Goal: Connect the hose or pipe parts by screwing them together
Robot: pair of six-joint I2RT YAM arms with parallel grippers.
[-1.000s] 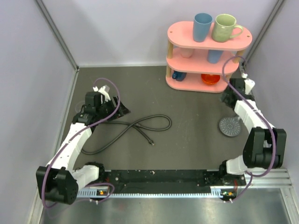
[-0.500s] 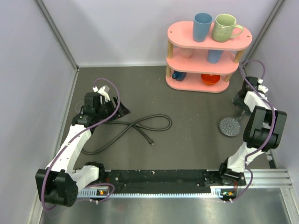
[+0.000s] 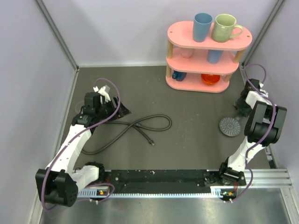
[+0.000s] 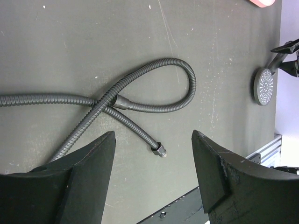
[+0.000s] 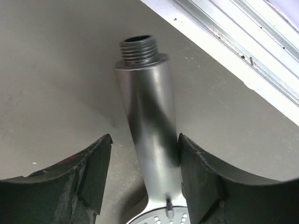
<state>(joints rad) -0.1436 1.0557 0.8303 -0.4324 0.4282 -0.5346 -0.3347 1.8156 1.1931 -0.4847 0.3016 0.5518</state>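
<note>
The dark-grey hose (image 3: 140, 125) lies looped on the mat at centre left, its metal end fitting (image 4: 160, 150) free. My left gripper (image 3: 122, 110) hovers above it, open and empty, with the fitting showing between its fingers (image 4: 93, 163). The grey shower head (image 3: 230, 126) lies face up at the right. Its handle (image 5: 149, 116) runs up between the fingers of my right gripper (image 5: 144, 140), threaded end (image 5: 138, 49) pointing away. The right finger (image 5: 198, 163) touches the handle; a gap remains beside the left finger (image 5: 91, 168).
A pink three-tier shelf (image 3: 208, 60) stands at the back right with a blue mug (image 3: 202, 26) and a green mug (image 3: 225, 27) on top. The enclosure's metal frame (image 5: 233, 46) runs close behind the shower head's threaded end. A black rail (image 3: 163, 177) lines the near edge.
The right arm has folded back toward the right wall, bringing its gripper down over the shower head's handle, and its jaws have narrowed. The left arm and hose are unmoved.
</note>
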